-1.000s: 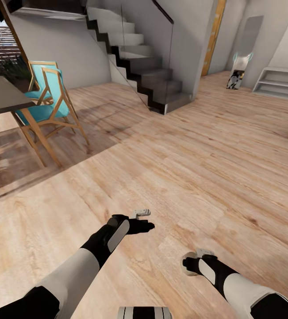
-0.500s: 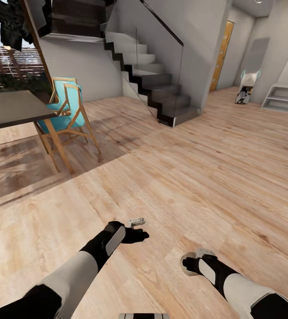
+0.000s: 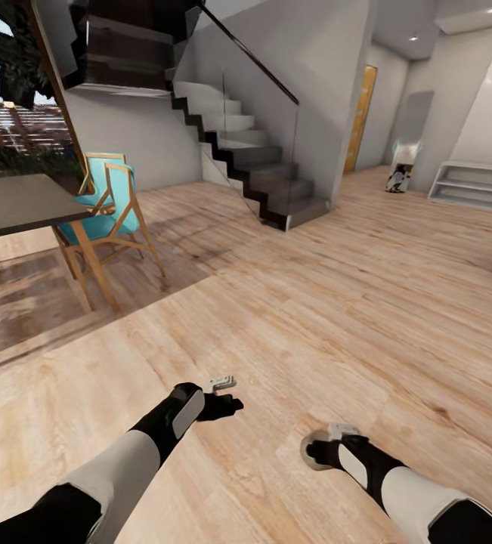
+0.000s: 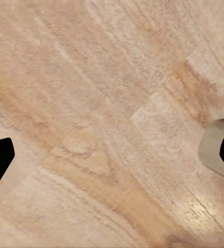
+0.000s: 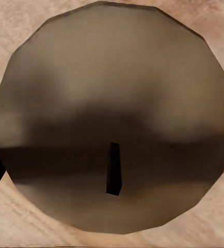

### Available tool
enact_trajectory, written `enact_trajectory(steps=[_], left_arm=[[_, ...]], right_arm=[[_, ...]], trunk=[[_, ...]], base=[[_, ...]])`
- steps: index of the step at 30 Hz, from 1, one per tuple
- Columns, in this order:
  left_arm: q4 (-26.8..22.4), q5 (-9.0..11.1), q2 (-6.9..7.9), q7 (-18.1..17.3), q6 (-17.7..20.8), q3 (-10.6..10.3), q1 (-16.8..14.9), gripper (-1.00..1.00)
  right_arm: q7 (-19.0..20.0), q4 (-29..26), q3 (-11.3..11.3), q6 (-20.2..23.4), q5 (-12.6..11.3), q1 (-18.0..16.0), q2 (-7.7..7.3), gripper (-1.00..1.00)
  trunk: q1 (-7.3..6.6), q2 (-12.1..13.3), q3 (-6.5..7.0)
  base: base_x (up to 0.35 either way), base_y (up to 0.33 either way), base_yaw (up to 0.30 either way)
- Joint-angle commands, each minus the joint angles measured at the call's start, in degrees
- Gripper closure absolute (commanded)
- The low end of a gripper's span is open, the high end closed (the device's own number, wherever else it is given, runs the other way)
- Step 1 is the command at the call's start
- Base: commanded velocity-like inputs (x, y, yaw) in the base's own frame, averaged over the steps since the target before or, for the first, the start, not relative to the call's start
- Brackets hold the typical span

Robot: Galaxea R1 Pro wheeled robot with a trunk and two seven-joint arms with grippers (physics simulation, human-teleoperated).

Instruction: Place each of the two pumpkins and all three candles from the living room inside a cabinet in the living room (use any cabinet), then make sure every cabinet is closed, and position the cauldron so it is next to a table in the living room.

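A grey-tan candle (image 5: 112, 103) with a short dark wick sits between the dark fingers of my right gripper (image 5: 112, 160), which is shut on it. In the head view the candle (image 3: 307, 454) shows as a tan disc at the tip of the right gripper (image 3: 315, 451), low over the plank floor. My left gripper (image 3: 223, 384) hangs open a little to the left, and in its wrist view the left gripper (image 4: 112, 155) has bare floor between its wide-apart fingers.
A dark table (image 3: 15, 202) and a turquoise chair (image 3: 103, 215) stand at the left. A staircase (image 3: 257, 170) with a glass side rises ahead. An orange door (image 3: 359, 113), a small figure (image 3: 399, 178) and low white shelves (image 3: 472, 183) lie far right. Light wood floor (image 3: 314, 302) stretches between.
The whole head view has shifted: the stairs and chair sit differently and more of the far right wall shows. My left arm appears slightly lower in the picture. The grippers' states are unchanged.
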Motion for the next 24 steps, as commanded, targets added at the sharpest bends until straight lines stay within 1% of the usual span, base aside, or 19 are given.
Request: enact_trajectory(steps=[1, 3, 7, 8, 10, 11, 13, 14, 17, 22, 24], left_arm=[[0.3, 0.6, 0.08, 0.6, 0.2, -0.3, 0.0, -1.00], [2.1, 0.6, 0.11, 0.7, 0.2, -0.3, 0.0, -1.00], [4.6, 0.6, 0.19, 0.8, 0.1, 0.2, 0.0, -1.00], [7.0, 0.6, 0.86, 0.8, -0.7, 0.6, 0.0, -1.00], [10.1, 0.7, 1.61, 0.6, -3.0, 0.7, 0.0, -1.00], [10.9, 0.7, 1.72, 0.6, -3.7, 0.8, 0.0, -1.00], [13.9, 0.8, 1.98, 0.5, -6.2, 0.8, 0.0, -1.00], [15.3, 0.8, 2.06, 0.4, -7.1, 0.8, 0.0, -1.00], [17.4, 0.8, 2.18, 0.3, -8.1, 0.8, 0.0, -1.00], [18.9, 1.5, 2.77, 0.3, -9.2, 2.7, 0.0, -1.00], [19.2, 1.7, 2.95, 0.2, -10.7, 3.1, 0.0, -1.00]], right_arm=[[0.4, -0.1, 1.6, 0.3, 0.2, 0.0, -0.05, 1.00], [1.0, -0.1, 3.0, 0.4, 0.5, 0.0, -0.05, 1.00], [1.2, -0.1, 3.9, 0.4, 0.8, 0.0, -0.05, 1.00], [1.2, -0.1, 4.0, 0.4, 0.8, 0.0, -0.05, 1.00], [1.2, -0.1, 4.1, 0.4, 0.8, 0.0, -0.05, 1.00], [1.2, -0.1, 4.1, 0.4, 0.8, 0.0, -0.05, 1.00], [1.2, -0.1, 4.1, 0.4, 0.8, 0.0, -0.05, 1.00], [1.2, -0.1, 4.1, 0.4, 0.8, 0.0, -0.05, 1.00], [1.1, -0.1, 4.1, 0.3, 0.9, 0.0, -0.05, 1.00], [1.1, -0.1, 4.1, 0.2, 0.9, 0.0, -0.05, 1.00], [1.1, -0.1, 4.2, 0.2, 0.9, 0.0, -0.06, 1.00]], trunk=[[-0.03, 0.0, 0.18], [-0.09, 0.0, 0.60], [-0.19, 0.1, 1.42], [-0.21, 0.1, 1.62], [-0.46, 0.5, 1.98], [-0.68, 0.9, 2.14], [-1.12, 1.7, 2.48], [-1.34, 2.1, 2.65], [-2.00, 3.3, 3.18], [-3.10, 5.3, 3.95], [-3.53, 6.1, 4.17]], base=[[0.000, 0.000, -0.268], [0.000, 0.000, -0.277], [0.000, 0.000, -0.284], [0.000, 0.000, -0.289], [0.000, 0.000, -0.290], [0.000, 0.000, -0.272], [0.000, 0.000, -0.194], [0.000, 0.000, -0.097], [0.000, 0.000, -0.056], [0.000, 0.000, 0.028], [0.000, 0.000, 0.107]])
